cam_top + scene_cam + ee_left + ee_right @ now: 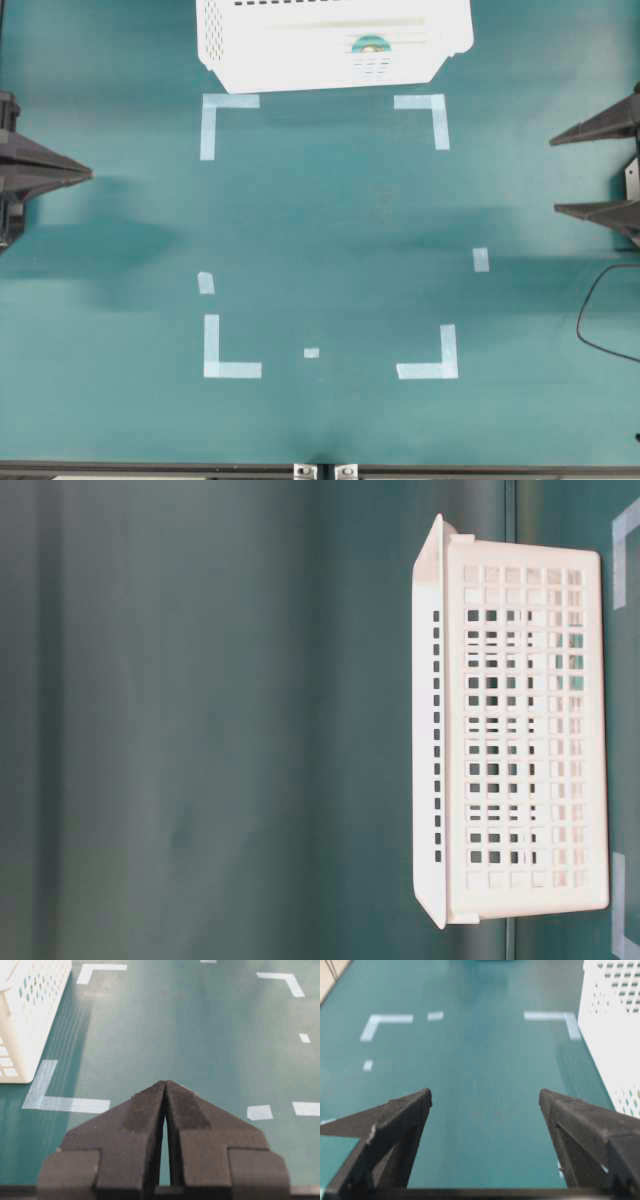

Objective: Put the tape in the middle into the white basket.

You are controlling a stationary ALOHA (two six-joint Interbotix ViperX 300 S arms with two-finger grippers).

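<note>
tape (370, 43) in white basket (300, 50) | far from R gripper (590, 170), jaws wide

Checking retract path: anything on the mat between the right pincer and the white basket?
In the overhead view, only a taped corner mark lies between the right pincer and the white basket; otherwise bare mat.

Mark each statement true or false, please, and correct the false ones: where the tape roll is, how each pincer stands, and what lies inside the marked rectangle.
1. The tape lies inside the white basket. True.
2. The left pincer is wide open. False: its jaws are shut together, holding nothing.
3. The right pincer is open and empty. True.
4. The basket stands in the middle of the marked rectangle. False: it stands at the far edge of the table, beyond the corner marks.
</note>
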